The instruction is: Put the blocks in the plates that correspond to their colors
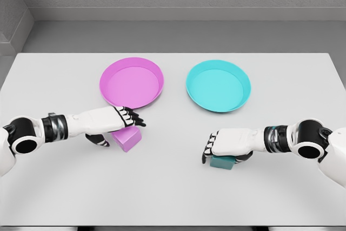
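**A:** Where are the blocks?

**B:** The pink block [127, 138] sits on the table [173, 198], just in front of the pink plate [131, 82]. The left robot hand [116, 123] lies over it, fingers stretched above and thumb dropping at its side; whether it grips, I cannot tell. The teal block [222, 162] is nearer the front edge, under the right robot hand [224, 145], whose fingers curl down around it (a grasp, I judge).

**A:** Why that arrangement?

**B:** Each arm takes the block on its own side. The teal plate [218, 86] lies well beyond its block, path unobstructed.
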{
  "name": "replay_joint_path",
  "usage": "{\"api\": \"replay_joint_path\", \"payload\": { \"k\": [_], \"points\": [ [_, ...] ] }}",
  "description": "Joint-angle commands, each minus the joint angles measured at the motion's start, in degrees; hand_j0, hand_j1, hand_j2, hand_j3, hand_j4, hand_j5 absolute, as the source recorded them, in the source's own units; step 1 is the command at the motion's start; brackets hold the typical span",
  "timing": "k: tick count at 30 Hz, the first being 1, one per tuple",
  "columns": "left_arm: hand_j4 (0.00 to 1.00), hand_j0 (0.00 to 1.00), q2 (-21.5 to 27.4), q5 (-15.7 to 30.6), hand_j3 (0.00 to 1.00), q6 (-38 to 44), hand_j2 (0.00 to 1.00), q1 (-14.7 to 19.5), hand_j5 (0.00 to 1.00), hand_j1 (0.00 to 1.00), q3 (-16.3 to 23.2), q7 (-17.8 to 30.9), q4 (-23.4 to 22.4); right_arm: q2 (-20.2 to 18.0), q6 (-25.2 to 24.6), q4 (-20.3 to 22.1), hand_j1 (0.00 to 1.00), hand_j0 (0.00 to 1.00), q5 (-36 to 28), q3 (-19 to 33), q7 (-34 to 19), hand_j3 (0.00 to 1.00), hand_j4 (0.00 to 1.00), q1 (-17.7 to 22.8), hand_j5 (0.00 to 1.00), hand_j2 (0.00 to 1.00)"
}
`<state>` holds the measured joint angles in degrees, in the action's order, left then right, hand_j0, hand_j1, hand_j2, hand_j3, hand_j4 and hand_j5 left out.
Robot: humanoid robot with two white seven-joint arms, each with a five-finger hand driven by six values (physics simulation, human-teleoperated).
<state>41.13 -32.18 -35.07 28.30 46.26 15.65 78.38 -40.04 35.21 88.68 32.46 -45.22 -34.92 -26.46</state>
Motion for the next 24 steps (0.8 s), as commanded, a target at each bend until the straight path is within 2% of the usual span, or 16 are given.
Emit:
{"api": "replay_joint_path", "payload": {
  "k": [1, 4, 10, 12, 24],
  "points": [
    [1.00, 1.00, -0.26, 0.36, 1.00, 0.07, 1.00, 0.00, 1.00, 1.00, 0.06, -0.10, -0.42, -0.04, -0.21, 0.09, 0.65, 0.65, -0.38, 0.04, -0.08, 0.65, 0.65, 0.00, 0.65, 0.65],
    [1.00, 1.00, -0.87, 0.36, 1.00, 0.07, 1.00, 0.09, 1.00, 1.00, 0.06, -0.01, -0.86, -0.04, -0.21, 0.09, 0.60, 0.60, -0.38, 0.13, -0.08, 0.60, 0.60, 0.00, 0.60, 0.60],
    [1.00, 1.00, -1.49, 0.27, 1.00, 0.07, 1.00, 0.61, 1.00, 1.00, 0.50, -0.01, -1.65, -0.04, -0.21, 0.09, 0.60, 0.60, -0.46, 0.48, -0.08, 0.60, 0.60, -0.18, 0.60, 0.60],
    [1.00, 1.00, -1.75, 0.27, 1.00, 0.07, 1.00, 0.70, 1.00, 1.00, 0.50, -0.01, -2.35, -0.04, -0.21, 0.09, 0.56, 0.56, -0.46, 0.57, -0.08, 0.56, 0.56, -0.61, 0.56, 0.56],
    [1.00, 1.00, -1.93, 0.27, 1.00, 0.07, 1.00, 0.79, 1.00, 1.00, 1.91, -0.01, -2.53, 0.05, -0.21, 0.09, 0.56, 0.56, -0.99, 0.74, -0.08, 0.56, 0.56, -2.63, 0.56, 0.56]
  ]
}}
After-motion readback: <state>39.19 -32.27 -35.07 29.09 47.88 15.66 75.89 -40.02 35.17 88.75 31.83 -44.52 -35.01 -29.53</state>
